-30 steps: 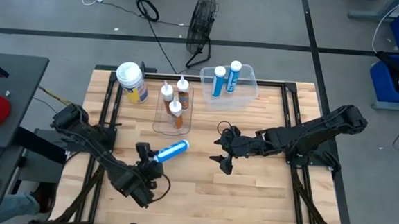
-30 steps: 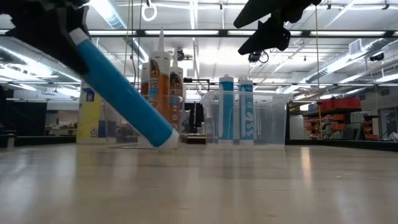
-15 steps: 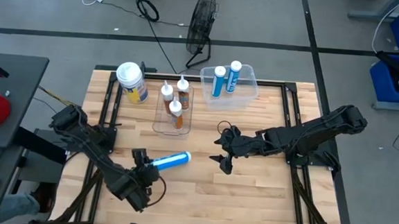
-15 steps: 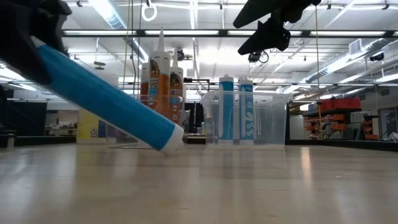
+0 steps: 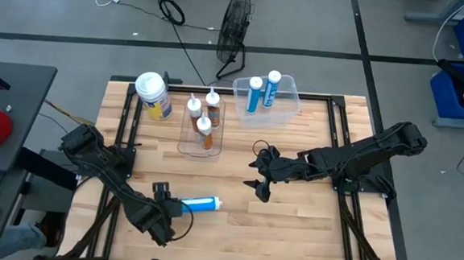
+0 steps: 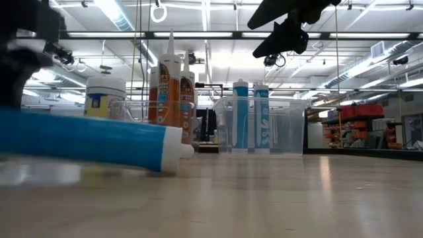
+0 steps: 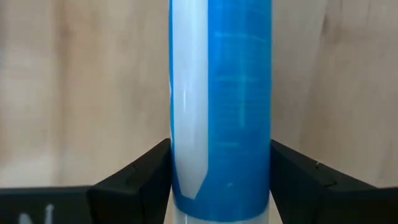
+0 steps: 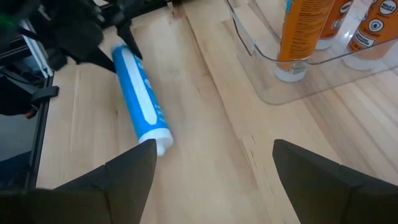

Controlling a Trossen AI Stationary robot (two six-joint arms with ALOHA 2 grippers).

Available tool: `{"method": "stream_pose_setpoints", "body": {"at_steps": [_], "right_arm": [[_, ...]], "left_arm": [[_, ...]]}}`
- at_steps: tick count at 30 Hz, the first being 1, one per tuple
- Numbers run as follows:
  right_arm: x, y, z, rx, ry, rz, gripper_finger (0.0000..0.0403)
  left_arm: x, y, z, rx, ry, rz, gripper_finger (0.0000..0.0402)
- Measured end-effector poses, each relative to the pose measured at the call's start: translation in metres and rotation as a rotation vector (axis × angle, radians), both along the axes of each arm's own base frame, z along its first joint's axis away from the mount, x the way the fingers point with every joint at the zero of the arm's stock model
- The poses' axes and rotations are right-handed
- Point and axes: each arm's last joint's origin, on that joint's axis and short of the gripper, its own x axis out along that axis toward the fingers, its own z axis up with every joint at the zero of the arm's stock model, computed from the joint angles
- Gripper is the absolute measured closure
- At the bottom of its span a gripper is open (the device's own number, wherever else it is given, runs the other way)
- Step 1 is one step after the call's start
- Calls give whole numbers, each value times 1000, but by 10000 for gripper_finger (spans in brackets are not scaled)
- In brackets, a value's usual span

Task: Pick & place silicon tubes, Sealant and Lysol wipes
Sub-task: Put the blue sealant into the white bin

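the left gripper (image 5: pixel 167 204) has its fingers clenched around the blue tube (image 5: pixel 198 203), which is held just above the counter (image 5: pixel 291 214), long axis pointing toward the empty, spread right gripper (image 5: pixel 259 182).

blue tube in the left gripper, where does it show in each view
High view: the blue tube lies low and left of centre, one end in the left gripper.
Low view: it fills the left foreground, near level.
Left wrist view: it runs up the middle, between the fingers.
Right wrist view: it lies upper left.
Shared landmark: the clear bin of orange tubes, absent only from the left wrist view.
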Motion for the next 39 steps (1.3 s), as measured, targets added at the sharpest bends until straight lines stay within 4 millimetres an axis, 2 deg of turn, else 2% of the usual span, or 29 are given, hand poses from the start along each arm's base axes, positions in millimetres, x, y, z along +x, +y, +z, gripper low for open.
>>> {"method": "stream_pose_setpoints", "body": {"at_steps": [4, 12, 17, 20, 23, 27, 39], "right_arm": [[0, 0, 0, -2, 0, 2, 76], [0, 0, 0, -3, 1, 2, 76], [0, 0, 0, -3, 1, 2, 76], [0, 0, 0, -9, 2, 6, 76], [0, 0, 0, -15, 2, 10, 76], [0, 0, 0, -15, 2, 10, 76], [0, -1, 0, -49, 2, -7, 76]], "left_arm": [[-4, 6, -17, -23, -12, 6, 177], [2, 16, -21, -83, 67, -9, 174], [10, 23, -24, -139, 95, -1, 121], [13, 26, -27, -182, 104, -25, 110], [14, 29, -29, -194, 108, -27, 128], [15, 31, -29, -189, 104, -24, 181], [14, 26, -24, -87, 24, -47, 182]]}}
